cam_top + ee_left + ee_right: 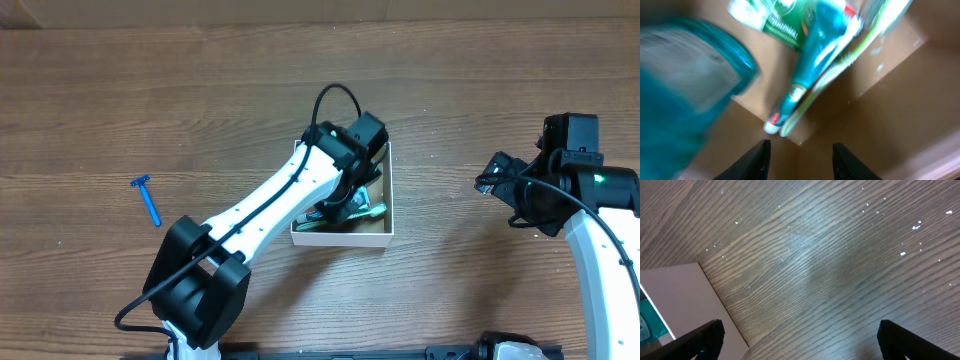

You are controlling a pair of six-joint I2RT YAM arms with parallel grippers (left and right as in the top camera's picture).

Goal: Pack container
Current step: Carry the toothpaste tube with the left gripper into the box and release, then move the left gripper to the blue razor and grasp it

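Just ahead of the left gripper, fingers apart and empty, a teal toothpaste tube lies inside the container. A careless lift could snag it or drag the container askew. Well to the right of that container, the right gripper hangs wide.

Even, bright light; left wrist view heavily motion-blurred

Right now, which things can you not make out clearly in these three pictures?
- Overhead: the left arm hides most of the shallow white-walled cardboard container.
- Left wrist: blur smears the large teal object; its kind is unclear.
- Right wrist: the left edge cuts off the container.
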